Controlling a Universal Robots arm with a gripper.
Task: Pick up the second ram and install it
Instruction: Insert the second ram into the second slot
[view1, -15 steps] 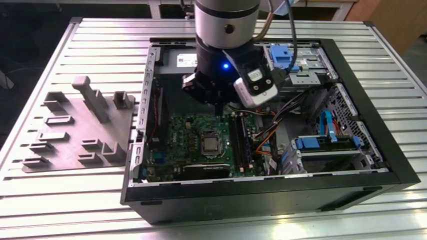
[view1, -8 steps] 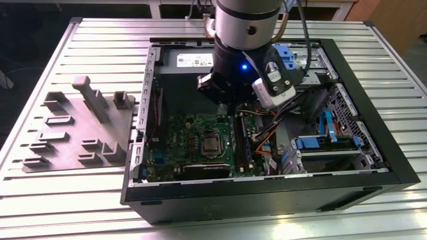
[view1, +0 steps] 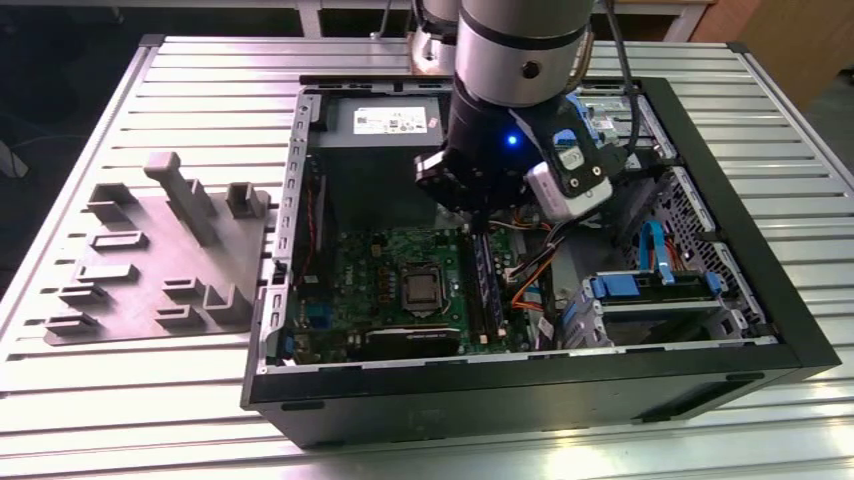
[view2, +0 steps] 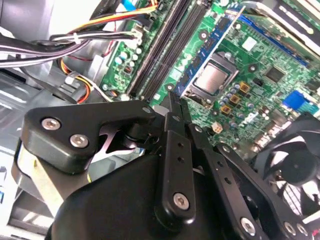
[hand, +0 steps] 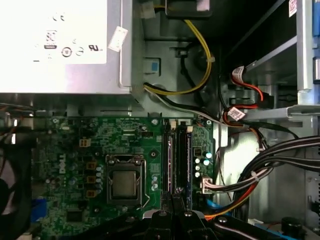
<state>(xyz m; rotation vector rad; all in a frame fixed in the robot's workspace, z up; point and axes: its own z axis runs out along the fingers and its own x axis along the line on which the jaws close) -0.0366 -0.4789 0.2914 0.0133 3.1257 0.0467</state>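
High exterior view; wrist views near motherboard (hand: 65, 145)

Silver arm (view1: 523, 40), black bolted fingers (view2: 175, 145), blue light (view1: 511, 139)

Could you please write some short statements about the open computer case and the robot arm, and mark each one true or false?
1. The computer case lies open on a slatted metal table. True.
2. The grey fixture tray sits at the exterior view's right of the case. False: it sits at the exterior view's left.
3. The gripper is above the motherboard, close to the memory slots. True.
4. A cooler covers the processor. False: its metal top is bare in both wrist views.
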